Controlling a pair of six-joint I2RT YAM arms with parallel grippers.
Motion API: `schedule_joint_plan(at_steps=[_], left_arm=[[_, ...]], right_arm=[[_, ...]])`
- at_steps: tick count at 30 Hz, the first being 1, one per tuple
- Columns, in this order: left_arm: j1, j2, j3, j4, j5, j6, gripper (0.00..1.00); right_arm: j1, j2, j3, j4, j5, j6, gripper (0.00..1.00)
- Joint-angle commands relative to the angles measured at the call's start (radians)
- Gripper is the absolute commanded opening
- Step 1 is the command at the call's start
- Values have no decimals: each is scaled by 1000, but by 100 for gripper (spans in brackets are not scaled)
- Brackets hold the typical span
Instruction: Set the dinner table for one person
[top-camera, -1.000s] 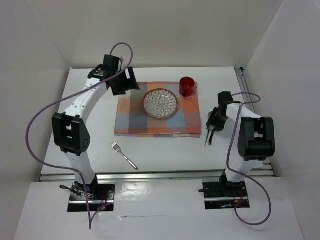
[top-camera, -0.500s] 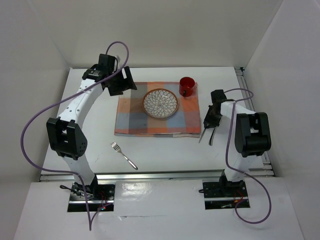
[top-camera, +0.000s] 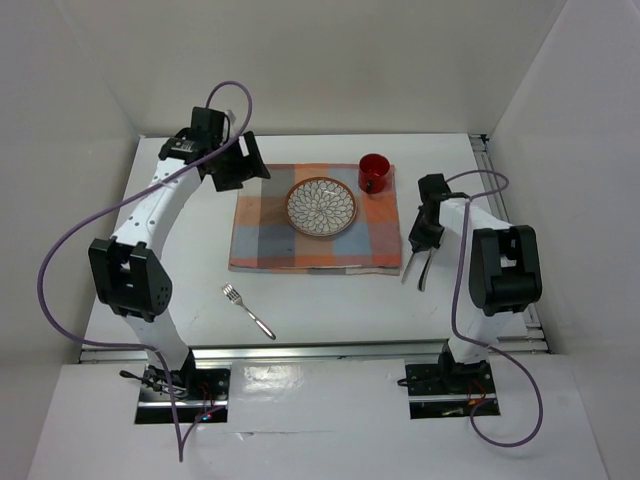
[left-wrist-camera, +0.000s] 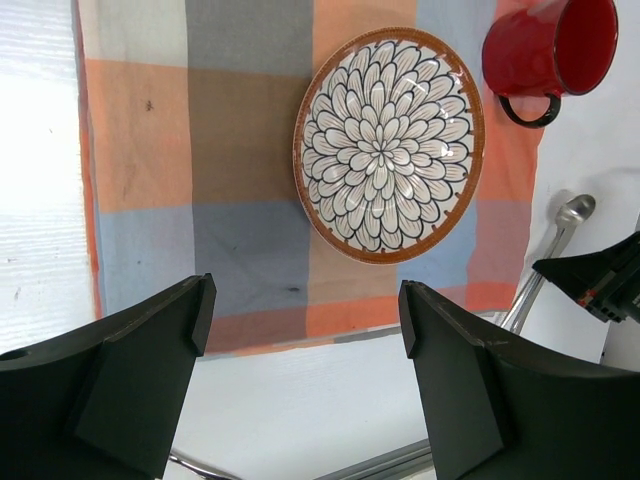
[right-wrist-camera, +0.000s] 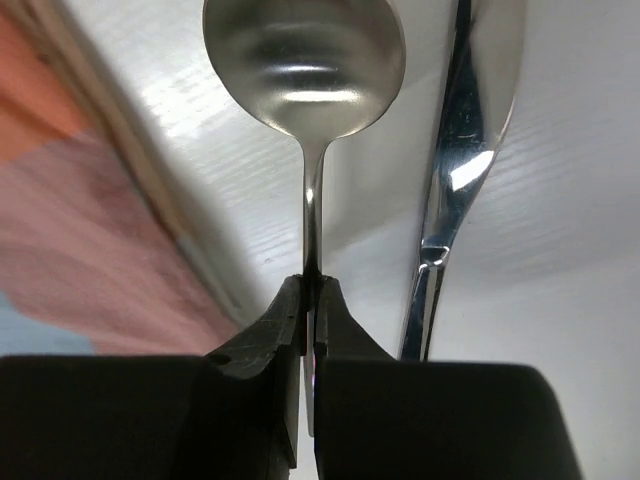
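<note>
**Right claw (right-wrist-camera: 310, 300) clamped on the spoon (right-wrist-camera: 305, 60), left claw (left-wrist-camera: 305, 320) gaping wide over the mat (left-wrist-camera: 240, 200)!**
The thin handle was pinched edge-on, so it could twist loose, or swing into the knife (right-wrist-camera: 470, 120) just beside it and skew that. The count: one spoon, one knife, one fork (top-camera: 247, 310), one plate (top-camera: 321, 207), one mug (top-camera: 373, 172), one mat, all on the white bench (top-camera: 330, 300) spread before both arms.

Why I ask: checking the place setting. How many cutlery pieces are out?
3: a fork on the table near the mat's front-left corner; a spoon in the right gripper; a knife beside it.
</note>
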Motion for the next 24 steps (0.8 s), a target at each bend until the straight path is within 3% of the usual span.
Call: schedule_joint_plan(at_steps=[1,8,12,24], left_arm=[[8,-58,15,-4,24,15,92],[26,-89,24,-16,24,24,92],[35,-107,24,-16,24,24,92],[63,-145,3,-35,24,24,92]], right_arm=[[24,-84,117,-57,73,-9,0],[150,-81,298,-119,97,-85,0],[205,-26,391,-142,20,-130,0],[224,31,421,-154,-162,-226,0]])
